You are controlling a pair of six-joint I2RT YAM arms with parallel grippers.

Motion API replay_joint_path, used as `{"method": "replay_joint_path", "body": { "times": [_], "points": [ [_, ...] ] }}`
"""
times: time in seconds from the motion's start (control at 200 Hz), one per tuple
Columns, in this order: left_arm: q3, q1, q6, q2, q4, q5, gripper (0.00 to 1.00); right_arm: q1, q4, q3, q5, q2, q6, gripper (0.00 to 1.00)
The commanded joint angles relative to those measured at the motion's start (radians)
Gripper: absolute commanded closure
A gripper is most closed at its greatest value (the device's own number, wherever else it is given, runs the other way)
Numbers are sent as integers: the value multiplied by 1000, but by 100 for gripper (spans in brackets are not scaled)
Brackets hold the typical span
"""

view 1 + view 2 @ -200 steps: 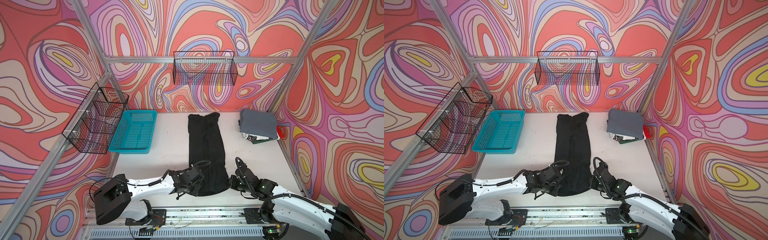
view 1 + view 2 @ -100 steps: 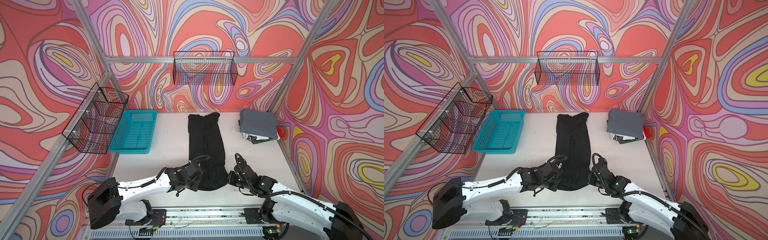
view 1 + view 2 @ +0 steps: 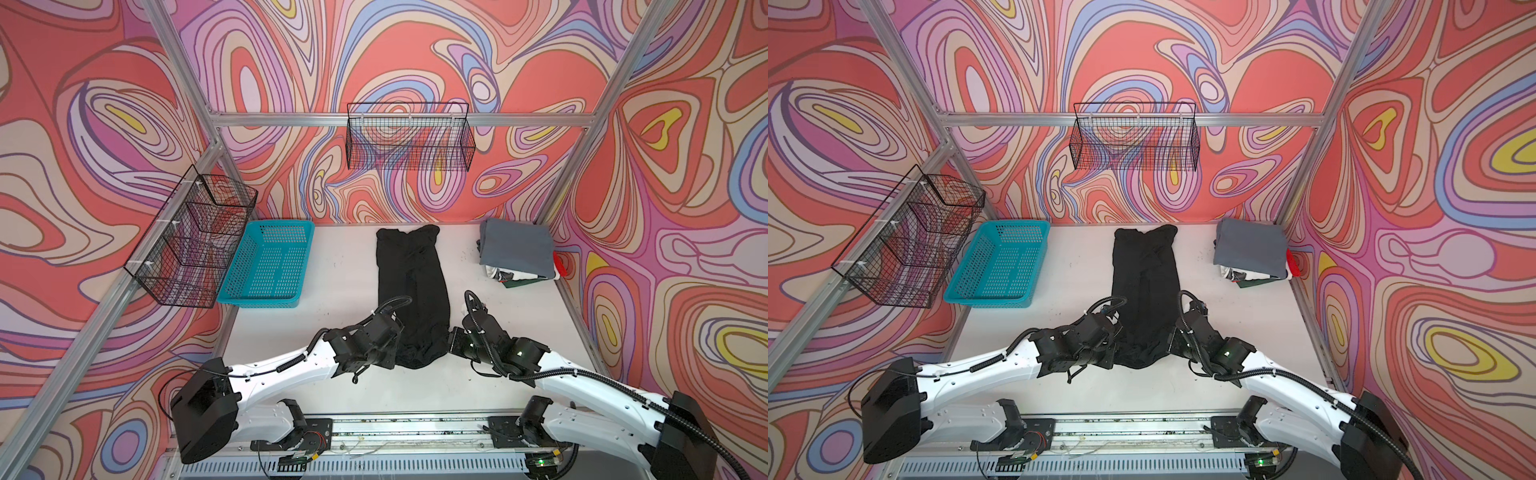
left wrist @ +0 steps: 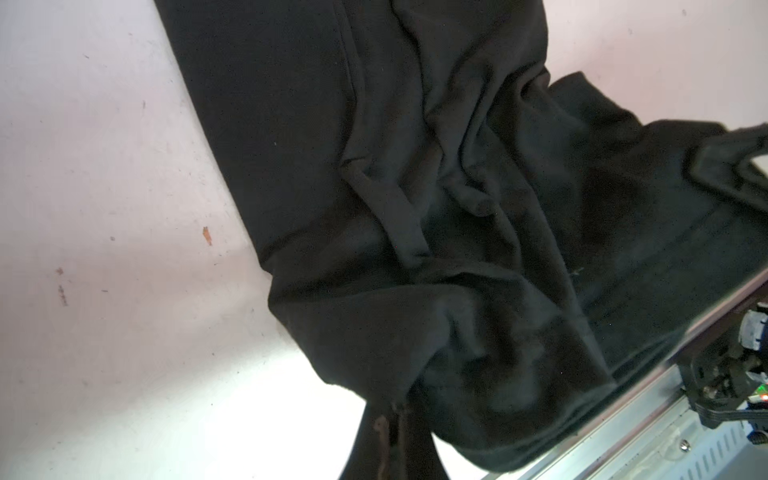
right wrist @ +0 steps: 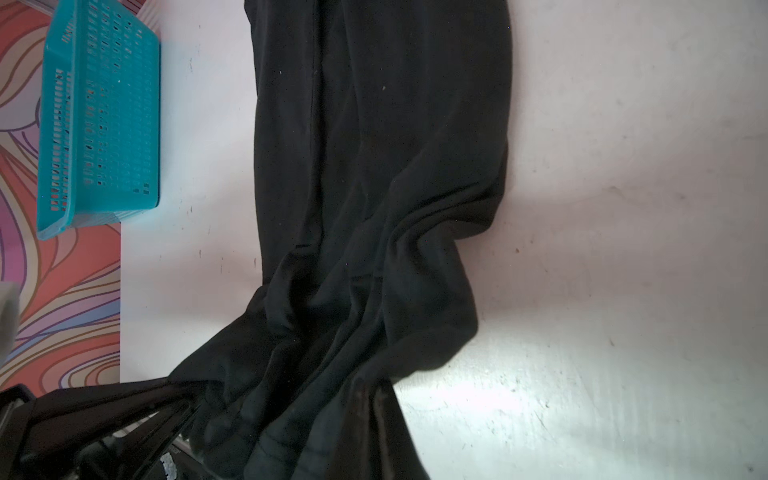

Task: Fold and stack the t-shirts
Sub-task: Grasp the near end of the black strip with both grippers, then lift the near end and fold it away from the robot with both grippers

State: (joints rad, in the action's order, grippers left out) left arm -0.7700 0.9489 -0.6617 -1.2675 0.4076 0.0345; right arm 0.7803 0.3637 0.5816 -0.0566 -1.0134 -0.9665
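Black shirt (image 3: 411, 274) near hem pulled toward back wall (image 3: 415, 75), bunched; left tool (image 3: 397, 356), right tool (image 3: 449, 347) both clamped on it.

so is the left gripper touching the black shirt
Touching. The left wrist view shows the left gripper shut on the black shirt, cloth bunched at its fingertips.

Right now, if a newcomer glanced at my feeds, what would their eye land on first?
The long black cloth t-shirt, folded into a narrow strip down the middle of the white table, with the left gripper and right gripper each shut on a corner of its near end. Next, the stack of folded shirts, slate-grey on top, in the far right corner, and the turquoise perforated plastic basket at far left.
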Motion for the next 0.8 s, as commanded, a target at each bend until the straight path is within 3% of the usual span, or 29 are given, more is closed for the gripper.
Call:
{"method": "replay_joint_path", "body": {
  "times": [0.0,0.381,0.556,0.796],
  "points": [
    [-51,-40,18,-7,8,-8,100,5,16,48,-30,-35,-3,100],
    [-202,-192,111,-62,65,-34,100,-7,138,276,-176,-168,6,100],
    [-257,-223,142,-129,52,-47,100,-51,166,345,-162,-229,34,100],
    [-315,-260,162,-187,38,-52,100,-137,138,312,-110,-227,42,100]
  ]
}}
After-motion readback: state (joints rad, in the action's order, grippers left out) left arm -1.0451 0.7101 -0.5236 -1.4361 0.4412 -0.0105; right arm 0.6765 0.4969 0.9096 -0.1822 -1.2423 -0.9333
